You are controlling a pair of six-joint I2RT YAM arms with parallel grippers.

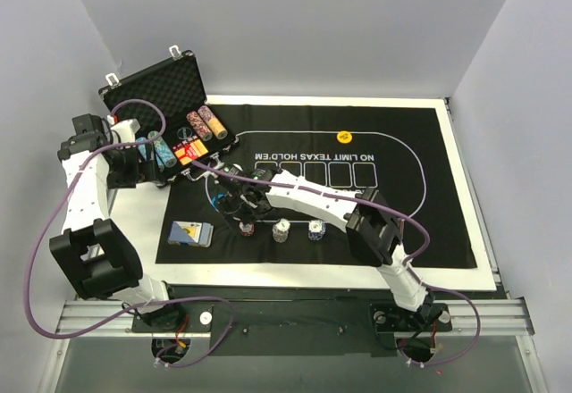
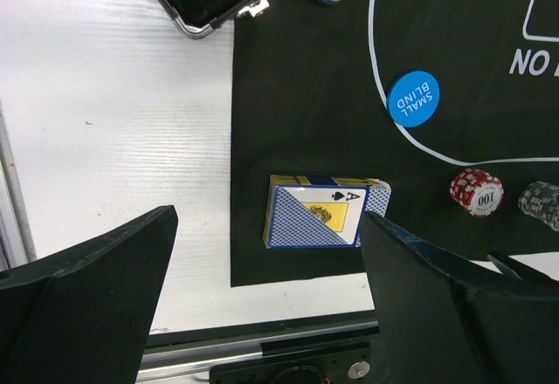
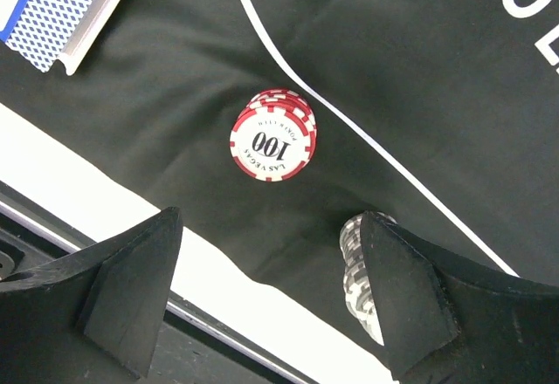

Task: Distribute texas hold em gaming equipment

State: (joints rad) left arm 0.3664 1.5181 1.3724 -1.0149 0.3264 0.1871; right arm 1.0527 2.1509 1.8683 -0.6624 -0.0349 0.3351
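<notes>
The white bench (image 1: 357, 277) carries the black felt mat (image 1: 411, 223). The open case (image 1: 161, 85) sits off the mat's far left corner with chip rolls (image 1: 211, 122) inside. Both claws are released and hold nothing: the left claw (image 2: 269, 227) hangs off the mat's left edge, and the right claw (image 3: 266, 253) is above its near edge. The card deck (image 2: 325, 214) lies at the mat's near left corner, light and stiff, and looks best pinched across its narrow width. The red stack (image 3: 272, 144), grey stack (image 3: 354, 257) and blue stack (image 1: 315, 229) line the mat's near edge. They are loose, slick discs, likely to shear, so squeeze the sides low. The blue button (image 2: 413, 98) and yellow button (image 1: 343, 137) lie flat on the mat.
</notes>
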